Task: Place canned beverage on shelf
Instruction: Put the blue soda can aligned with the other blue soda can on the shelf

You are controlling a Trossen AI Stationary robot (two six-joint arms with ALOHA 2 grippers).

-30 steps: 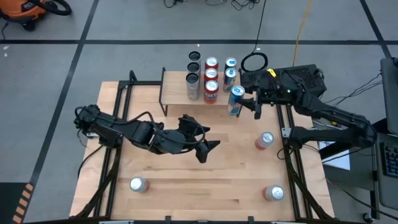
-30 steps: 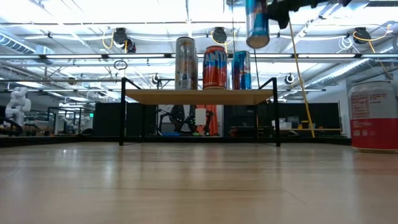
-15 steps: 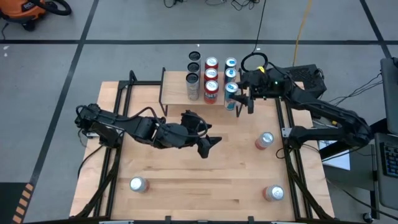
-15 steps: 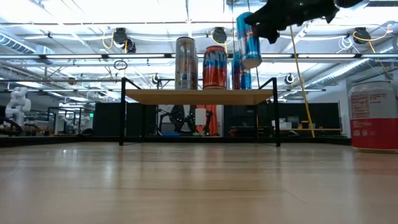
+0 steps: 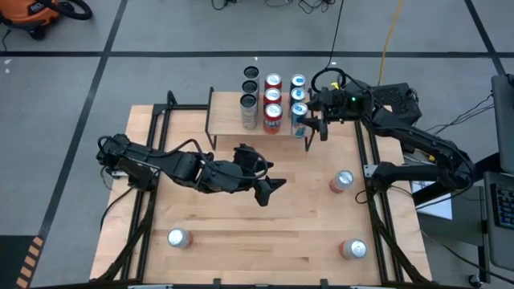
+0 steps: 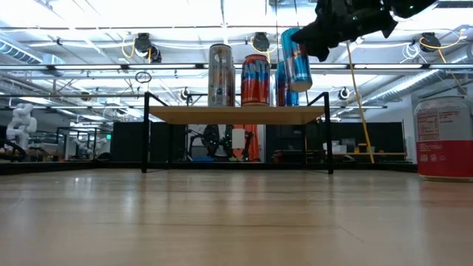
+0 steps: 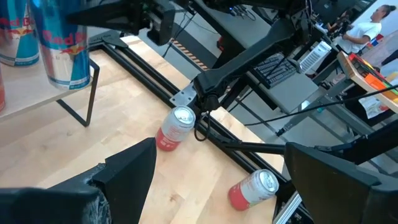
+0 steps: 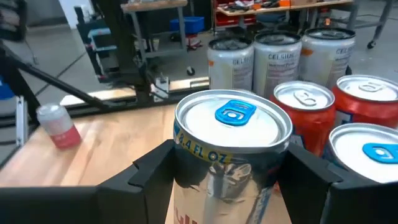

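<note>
A blue and silver beverage can (image 8: 233, 134) hangs in my right gripper (image 8: 231, 177), which is shut on it. In the low view the can (image 6: 295, 58) is just above the right end of the shelf (image 6: 236, 114), beside the cans standing there. From above, my right gripper (image 5: 314, 126) is at the shelf's (image 5: 227, 112) right edge. The shelf holds several upright cans in three rows: silver (image 5: 249, 103), red (image 5: 273, 95) and blue (image 5: 298, 82). My left gripper (image 5: 271, 193) hovers open over the middle of the table, holding nothing. My right gripper pinches the can's side wall (image 8: 186, 165) just below its top rim, one finger (image 8: 152, 177) on each side. The fingers come nearly level from the table's right side. The can is lifted clear of the shelf, top up and slightly tilted.
Loose cans lie on the table: one red (image 5: 341, 181) right of centre, one (image 5: 353, 249) at the near right, one silver (image 5: 178, 238) at the near left. The table's black side rails (image 5: 369, 185) run along both edges. Bare wood lies in front of the shelf.
My right gripper has carried the blue can toward the table's far edge and left, up to the shelf's right end, and a little downward. The can has tipped slightly and now hangs beside the blue cans on the shelf.
</note>
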